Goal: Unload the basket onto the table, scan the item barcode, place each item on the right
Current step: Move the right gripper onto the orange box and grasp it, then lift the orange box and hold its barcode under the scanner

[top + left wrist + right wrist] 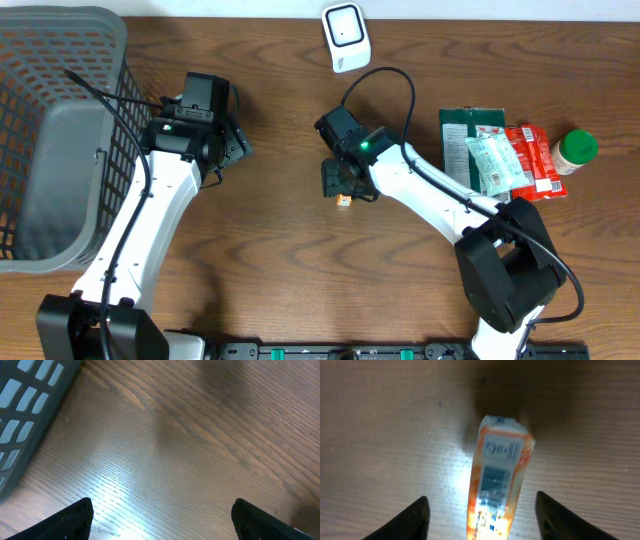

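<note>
Progress: early. Nothing scanned yet, by my reading. The pack [500,475] is not lifted and is nowhere near the scanner's window.

Right fingers [417,517]: spread, one on each side of the pack, with bare wood showing in both gaps. No contact visible, so nothing is grasped. They look set to close on it.

Left fingers [75,520]: released wide and empty, over bare worktop [280,270], with the basket [60,60] at their 9 o'clock.

Pack position, overhead view: near the middle of the worktop, on the wood, just under the right fingers. The scanner [346,36] sits at its 12 o'clock by the far edge, well apart. Spare goods lie at its 3 o'clock: a few packets [495,155] and a green-lidded jar [576,148].

Left to do, as I judge it: close on the pack, lift it, carry it towards 12 o'clock, and turn the coded face to the scanner.

Pack appearance: small, long and narrow. It has orange edges and a white face with blue print. The far end cap is white with blue characters. The wrist light throws glare along the near part, and the print is blurred. I cannot tell which face carries the barcode.
</note>
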